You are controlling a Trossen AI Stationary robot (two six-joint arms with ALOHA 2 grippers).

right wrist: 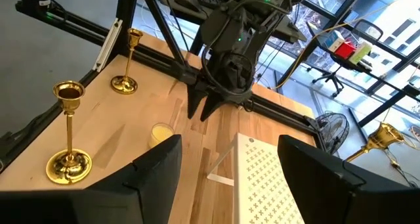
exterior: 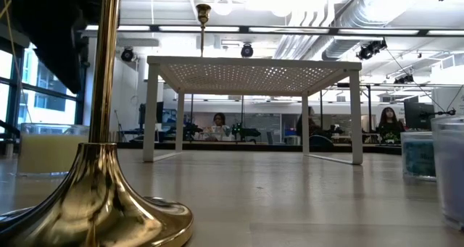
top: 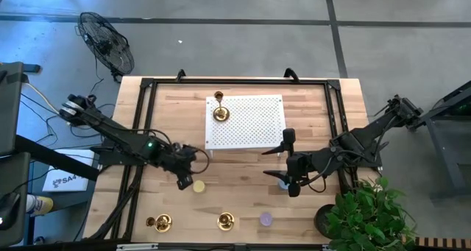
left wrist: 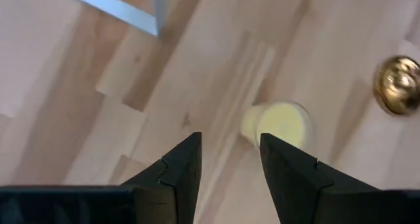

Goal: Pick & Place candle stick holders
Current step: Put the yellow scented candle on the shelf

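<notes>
Candlesticks number three in the high view: one candle stick holder [top: 219, 110] stands on the far-left corner of the white perforated stand [top: 254, 126], and two more [top: 160, 222] [top: 226, 221] stand side by side at the near edge of the table [top: 346, 104]. Three candles in glass jars stand on the wood: a yellow candle [top: 199, 186], a purple candle [top: 266, 219] and a blue candle [top: 282, 183] under the right arm. The left end effector [top: 184, 180] hangs just left of the yellow candle, the right end effector [top: 291, 186] right of centre; bare wood lies open between them. A black frame [top: 143, 96] borders the table's far and side edges.

Low view: a brass base [exterior: 101, 203] fills the near left, and the stand holds its candlestick at its far-left corner.

Left wrist view: dark fingers [left wrist: 184, 168] stand partly apart, gripping nothing, over the yellow candle.

Right wrist view: fingers [right wrist: 157, 165] spread wide, empty; two candlesticks stand near the table's edge.
</notes>
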